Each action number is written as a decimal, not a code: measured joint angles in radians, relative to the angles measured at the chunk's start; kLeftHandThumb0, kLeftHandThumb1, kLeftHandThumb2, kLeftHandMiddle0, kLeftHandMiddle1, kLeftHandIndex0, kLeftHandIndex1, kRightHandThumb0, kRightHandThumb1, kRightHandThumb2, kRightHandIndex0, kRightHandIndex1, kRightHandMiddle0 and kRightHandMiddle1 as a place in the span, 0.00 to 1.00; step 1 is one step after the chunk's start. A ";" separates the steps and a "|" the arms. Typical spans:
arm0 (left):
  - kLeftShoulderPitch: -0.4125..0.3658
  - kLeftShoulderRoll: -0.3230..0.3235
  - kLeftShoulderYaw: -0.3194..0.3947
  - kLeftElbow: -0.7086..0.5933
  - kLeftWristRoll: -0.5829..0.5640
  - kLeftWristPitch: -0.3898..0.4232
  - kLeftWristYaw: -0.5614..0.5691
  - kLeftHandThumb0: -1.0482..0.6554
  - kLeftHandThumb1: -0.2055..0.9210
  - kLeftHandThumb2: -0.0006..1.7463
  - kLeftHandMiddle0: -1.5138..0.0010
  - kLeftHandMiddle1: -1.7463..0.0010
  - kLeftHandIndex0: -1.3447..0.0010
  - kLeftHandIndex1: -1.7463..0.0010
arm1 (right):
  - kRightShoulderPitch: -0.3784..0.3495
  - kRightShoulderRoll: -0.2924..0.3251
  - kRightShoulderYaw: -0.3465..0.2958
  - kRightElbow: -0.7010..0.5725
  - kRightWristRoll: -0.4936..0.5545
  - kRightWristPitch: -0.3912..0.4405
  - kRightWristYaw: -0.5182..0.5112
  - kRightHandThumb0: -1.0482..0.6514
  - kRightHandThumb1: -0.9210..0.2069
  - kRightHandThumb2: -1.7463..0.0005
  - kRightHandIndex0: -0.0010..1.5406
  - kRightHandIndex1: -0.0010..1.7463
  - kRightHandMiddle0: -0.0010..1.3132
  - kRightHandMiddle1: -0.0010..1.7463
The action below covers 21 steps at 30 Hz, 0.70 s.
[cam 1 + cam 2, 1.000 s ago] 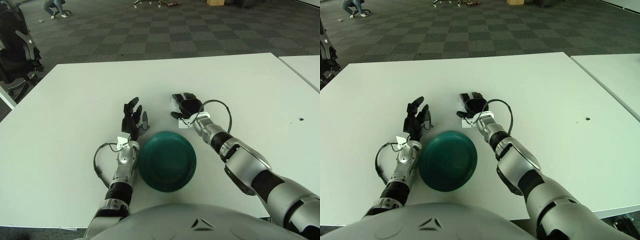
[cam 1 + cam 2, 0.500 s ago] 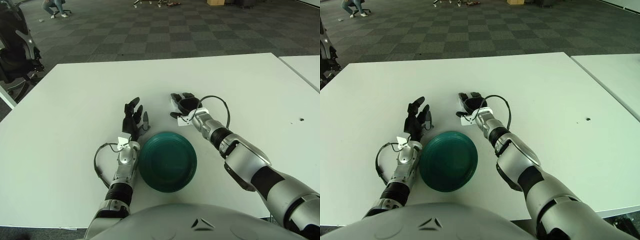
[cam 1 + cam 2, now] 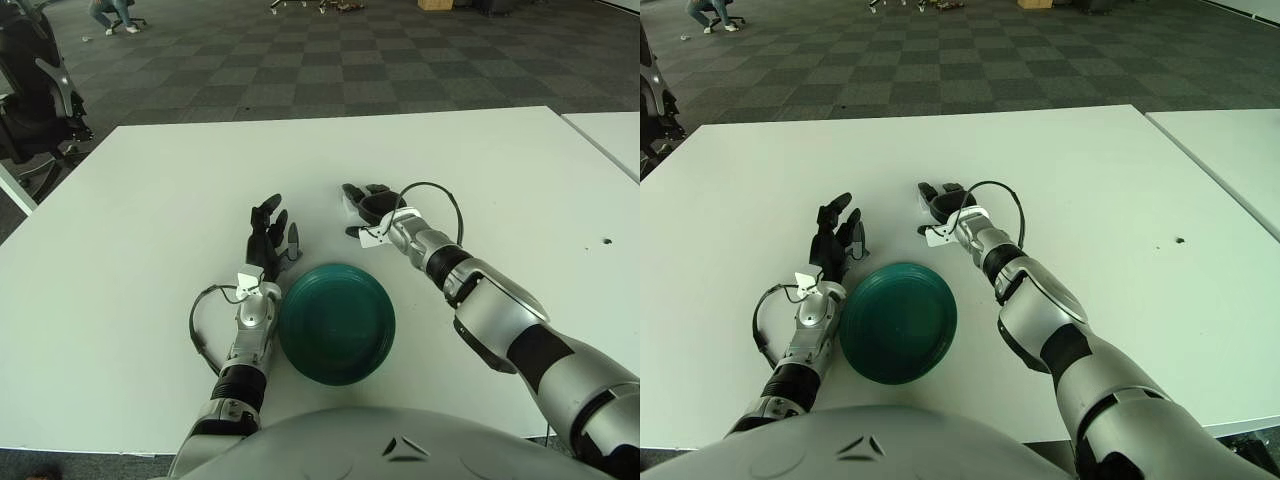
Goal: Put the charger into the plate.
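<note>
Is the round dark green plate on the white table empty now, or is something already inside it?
Empty. The round dark green plate shows only its bare ringed inside; the right robot hand is beyond it, above the white table.

We look down on a white table point(image 3: 140, 300) that fills most of the view — a second white table point(image 3: 1230, 150) sits just beside it at three o'clock. At ten o'clock stands a black office chair point(image 3: 30, 100) on grey checkered carpet point(image 3: 300, 60).

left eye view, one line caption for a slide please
Right robot hand reaches across the white table beyond the green plate; left robot hand lies open beside the plate.
</note>
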State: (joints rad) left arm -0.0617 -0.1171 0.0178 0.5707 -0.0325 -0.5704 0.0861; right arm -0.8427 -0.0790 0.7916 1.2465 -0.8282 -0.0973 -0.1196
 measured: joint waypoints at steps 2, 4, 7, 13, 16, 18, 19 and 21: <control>-0.002 0.000 0.000 0.004 -0.002 -0.002 -0.001 0.22 1.00 0.48 0.70 0.98 1.00 0.53 | -0.001 -0.005 0.005 0.000 -0.007 0.000 0.003 0.02 0.00 0.57 0.09 0.01 0.02 0.02; -0.004 0.000 0.001 0.009 -0.005 -0.004 -0.002 0.23 1.00 0.47 0.70 0.98 1.00 0.53 | -0.001 -0.009 0.011 0.000 -0.010 0.000 0.003 0.03 0.00 0.58 0.09 0.01 0.02 0.03; -0.007 0.000 0.001 0.014 -0.008 -0.005 -0.002 0.23 1.00 0.48 0.70 0.98 1.00 0.54 | -0.002 -0.013 0.019 0.000 -0.012 0.000 0.003 0.04 0.00 0.59 0.10 0.01 0.01 0.07; -0.008 0.000 0.002 0.016 -0.012 -0.006 -0.001 0.23 1.00 0.47 0.69 0.98 1.00 0.52 | -0.003 -0.017 0.025 0.000 -0.013 -0.003 0.003 0.05 0.00 0.60 0.10 0.01 0.00 0.18; -0.009 0.000 0.002 0.017 -0.012 -0.007 0.001 0.23 1.00 0.47 0.69 0.98 1.00 0.52 | -0.004 -0.017 0.026 0.000 -0.013 -0.003 0.003 0.05 0.00 0.59 0.11 0.01 0.00 0.24; -0.010 0.000 0.002 0.017 -0.012 -0.008 0.003 0.23 1.00 0.47 0.68 0.97 1.00 0.52 | -0.005 -0.017 0.027 0.000 -0.013 -0.003 0.003 0.06 0.00 0.59 0.11 0.01 0.00 0.26; -0.010 0.000 0.002 0.018 -0.012 -0.008 0.004 0.23 1.00 0.47 0.68 0.97 1.00 0.52 | -0.005 -0.017 0.028 0.000 -0.013 -0.003 0.003 0.06 0.00 0.59 0.12 0.01 0.00 0.27; -0.011 0.000 0.002 0.020 -0.011 -0.011 0.006 0.23 1.00 0.47 0.68 0.97 1.00 0.51 | -0.006 -0.017 0.031 0.000 -0.014 -0.002 0.003 0.06 0.00 0.59 0.12 0.01 0.00 0.28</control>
State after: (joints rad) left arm -0.0726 -0.1172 0.0203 0.5904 -0.0440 -0.5815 0.0918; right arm -0.8482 -0.0959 0.8231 1.2468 -0.8418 -0.0996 -0.1168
